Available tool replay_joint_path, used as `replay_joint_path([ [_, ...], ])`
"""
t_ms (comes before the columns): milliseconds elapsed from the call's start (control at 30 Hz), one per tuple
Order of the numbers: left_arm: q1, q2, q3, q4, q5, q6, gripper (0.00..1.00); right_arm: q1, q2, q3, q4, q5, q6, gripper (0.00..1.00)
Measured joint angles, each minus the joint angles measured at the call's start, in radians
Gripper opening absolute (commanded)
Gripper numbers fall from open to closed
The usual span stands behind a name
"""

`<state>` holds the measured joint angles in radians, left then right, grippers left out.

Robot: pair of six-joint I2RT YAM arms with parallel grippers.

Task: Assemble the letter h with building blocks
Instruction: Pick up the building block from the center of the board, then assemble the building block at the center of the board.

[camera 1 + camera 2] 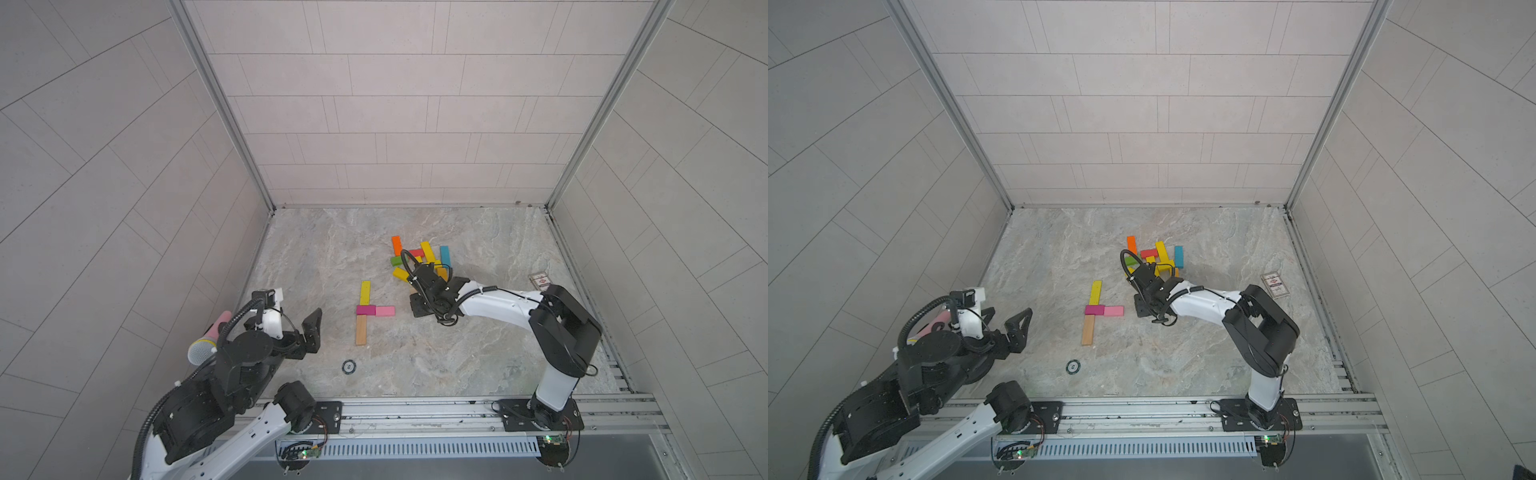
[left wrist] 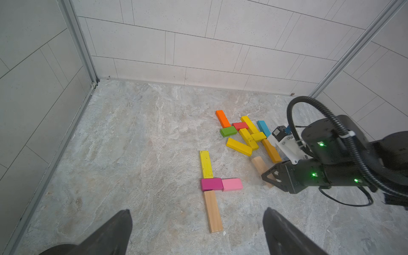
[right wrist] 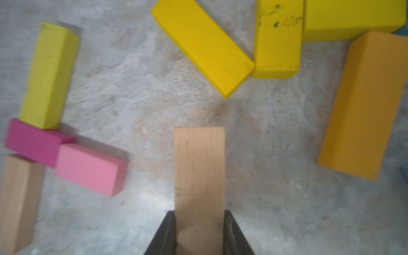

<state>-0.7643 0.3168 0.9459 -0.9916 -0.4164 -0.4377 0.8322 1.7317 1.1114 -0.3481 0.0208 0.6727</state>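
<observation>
Wood block (image 3: 199, 167) in right hand (image 3: 199, 213) — wrist-view

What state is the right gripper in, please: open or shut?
Shut. The right gripper clamps the plain wood block; in the wrist view both black fingers sit flush against its sides.

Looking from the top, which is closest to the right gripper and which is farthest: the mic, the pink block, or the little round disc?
From the right gripper, in a top view:
1. pink block: just to its left.
2. disc: farther left and nearer the front.
3. mic: far off to the left.
</observation>
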Motion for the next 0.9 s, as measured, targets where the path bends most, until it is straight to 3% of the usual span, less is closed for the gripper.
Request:
replay_joint_path([
  [200,0.0,-0.025,-0.002,0.0,0.002,0.003,1.0,0.158,-0.077,-0.016,-0.031,0.061,0.149,0.2],
  [500,0.0,-0.029,0.04,-0.003,0.011,0.005,1.0,0.339,-0.014,0.04,-0.117,0.144,0.35,0.16],
  [900,0.0,-0.046,0.123,-0.012,0.007,0.005,1.0,0.387,0.141,0.154,-0.185,0.188,0.485,0.09],
])
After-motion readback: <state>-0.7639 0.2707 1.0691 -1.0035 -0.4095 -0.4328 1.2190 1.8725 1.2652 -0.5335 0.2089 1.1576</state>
